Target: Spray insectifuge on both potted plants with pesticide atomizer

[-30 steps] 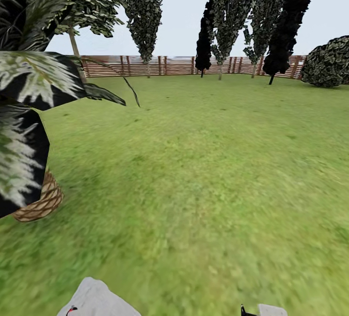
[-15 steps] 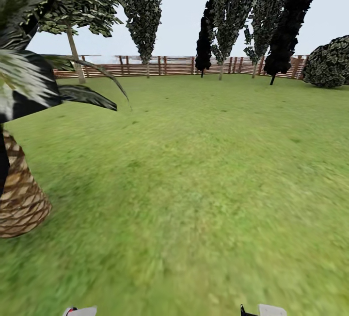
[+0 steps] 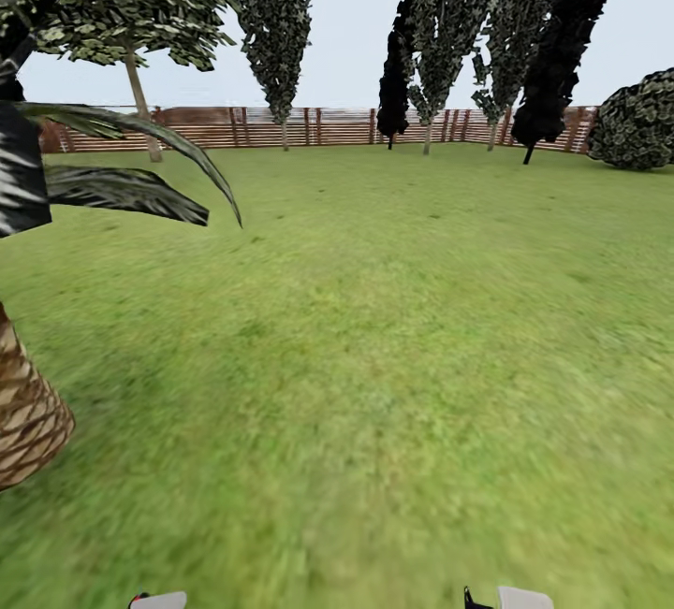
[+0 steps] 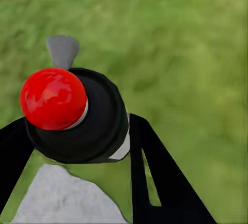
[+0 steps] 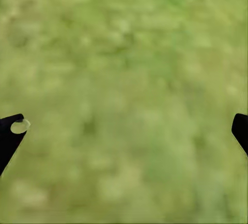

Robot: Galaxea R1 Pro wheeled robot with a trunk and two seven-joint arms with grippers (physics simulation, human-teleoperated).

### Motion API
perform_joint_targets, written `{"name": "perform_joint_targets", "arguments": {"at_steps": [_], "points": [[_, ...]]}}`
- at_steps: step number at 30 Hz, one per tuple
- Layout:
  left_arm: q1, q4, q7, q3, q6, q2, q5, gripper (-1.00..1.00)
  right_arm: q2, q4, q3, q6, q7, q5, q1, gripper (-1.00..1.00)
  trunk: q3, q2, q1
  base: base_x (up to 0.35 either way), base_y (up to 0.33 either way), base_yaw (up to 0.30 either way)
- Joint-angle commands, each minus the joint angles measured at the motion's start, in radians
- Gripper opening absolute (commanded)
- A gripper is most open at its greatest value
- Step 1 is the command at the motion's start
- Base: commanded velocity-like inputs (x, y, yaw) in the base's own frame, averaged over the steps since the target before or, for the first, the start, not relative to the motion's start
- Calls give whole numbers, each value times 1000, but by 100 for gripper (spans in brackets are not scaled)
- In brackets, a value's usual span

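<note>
Robot crosses the green lawn beyond the scaly brown palm trunk, carrying the sprayer; right gripper spread wide, left gripper closed on the sprayer.

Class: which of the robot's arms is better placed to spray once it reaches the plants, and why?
Left, probably. The left gripper is closed around the atomizer, whose grey nozzle points away from the wrist, while the right gripper is open over the lawn.

Lawn, palm trunk, slatted fence
</note>
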Motion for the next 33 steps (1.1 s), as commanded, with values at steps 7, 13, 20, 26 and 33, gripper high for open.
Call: {"name": "perform_joint_targets", "arguments": {"at_steps": [7,13,20,26,33], "points": [[0,1,5,5,-3,0,-11,-100,0,0,9,-2,-5,-5,0,100,-1,0,0,340,0,0],[3,1,5,5,-3,0,-11,-100,-1,0,8,-3,-6,-5,0,100,-1,0,0,340,0,0],[3,1,5,5,-3,0,-11,-100,-1,0,9,-3,-6,-5,0,100,-1,0,0,340,-37,0],[3,1,5,5,-3,0,-11,-100,-1,0,9,-3,-6,-5,0,100,-1,0,0,340,-96,0],[3,1,5,5,-3,0,-11,-100,-1,0,9,-2,-6,-5,0,100,-1,0,0,340,-87,0]]}}
